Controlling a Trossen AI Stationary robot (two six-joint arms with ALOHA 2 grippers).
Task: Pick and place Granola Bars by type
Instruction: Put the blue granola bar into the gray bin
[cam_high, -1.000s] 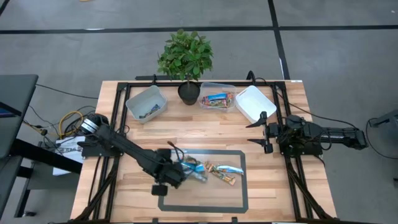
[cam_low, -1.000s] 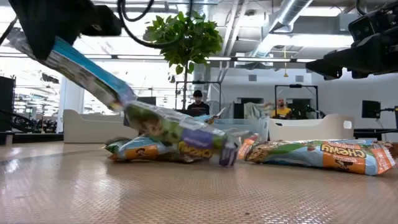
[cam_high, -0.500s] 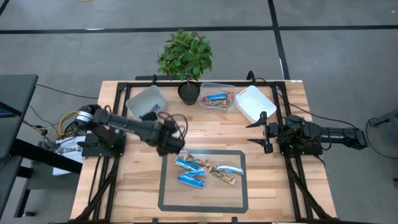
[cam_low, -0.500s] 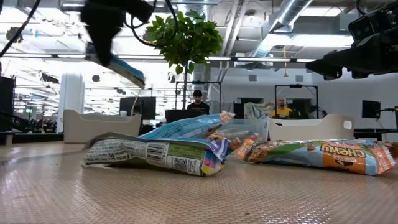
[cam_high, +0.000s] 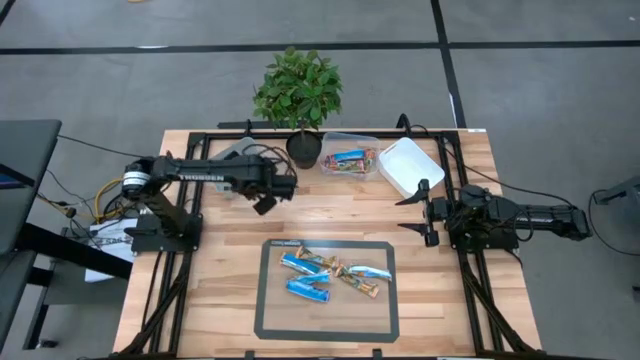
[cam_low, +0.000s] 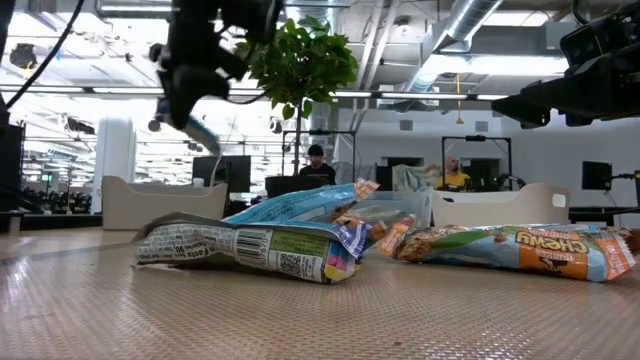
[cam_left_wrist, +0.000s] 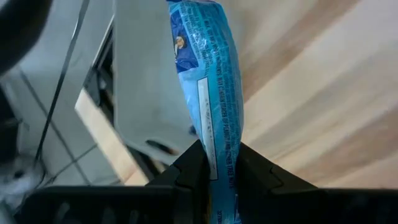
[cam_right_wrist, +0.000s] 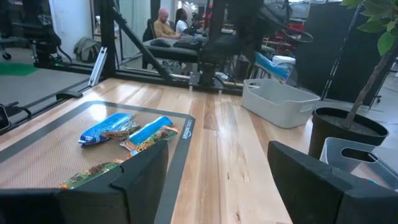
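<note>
- High view: I'm seeing the left gripper (cam_high: 268, 195) hanging over the wood just in front of the left bin (cam_high: 232, 158), w/ the potted plant (cam_high: 298, 92) close by behind it. Right gripper (cam_high: 422, 212) is waiting near the table's right edge, just in front of the white bin (cam_high: 405, 165), fingers spread apart, nothing in them. Remaining granola bars (cam_high: 330, 273) are lying inside the dark-outlined mat (cam_high: 390, 290), well in front of the plant; more bars are sitting in the middle bin (cam_high: 349, 157) just beside the plant pot.
- Low view: I'm watching the left gripper hold a blue bar (cam_low: 203, 134) in the air, beside the plant.
- Left wrist: fingers (cam_left_wrist: 189, 168) are pinching the blue bar's lower end; bar is sticking out over the left bin's rim.
- Right wrist: right gripper fingers (cam_right_wrist: 134, 177) are standing wide; bars are lying on the mat, plant pot off to the side.
</note>
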